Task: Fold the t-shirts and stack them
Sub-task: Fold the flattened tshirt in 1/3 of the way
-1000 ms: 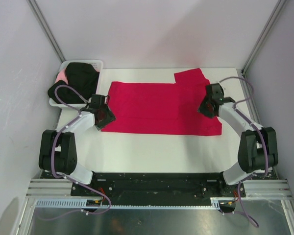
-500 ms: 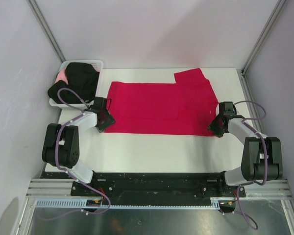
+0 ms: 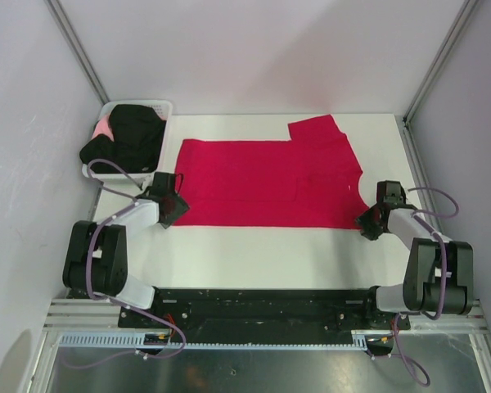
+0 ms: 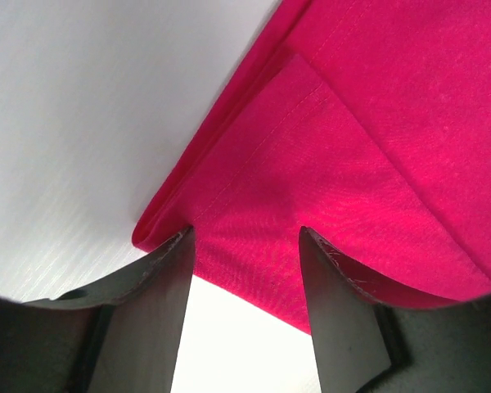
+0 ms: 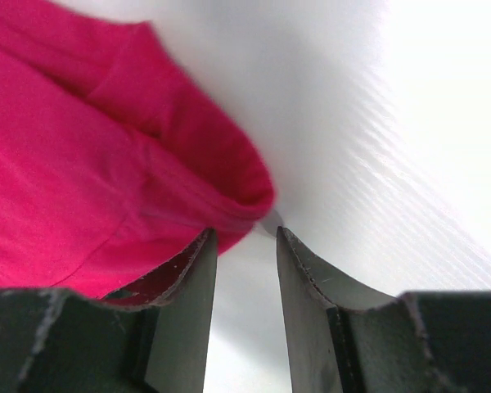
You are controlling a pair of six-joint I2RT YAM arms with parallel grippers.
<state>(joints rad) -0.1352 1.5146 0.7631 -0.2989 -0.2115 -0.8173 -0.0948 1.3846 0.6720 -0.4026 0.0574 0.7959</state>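
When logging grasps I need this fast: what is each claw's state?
Left claw: open, straddling a corner of the crimson red cloth t-shirt.
Right claw: open narrowly, nothing clamped.

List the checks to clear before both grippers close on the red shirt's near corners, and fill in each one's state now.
1. Red t-shirt spread flat on the table: ok.
2. Left gripper open, with the shirt corner between its fingers: ok.
3. Right gripper open: ok, though the gap is narrow.
4. Cloth inside the right gap: partly ok; the shirt's corner reaches in between the fingertips, but bare table shows through.
5. Black t-shirts out of the way, piled in the basket: ok.
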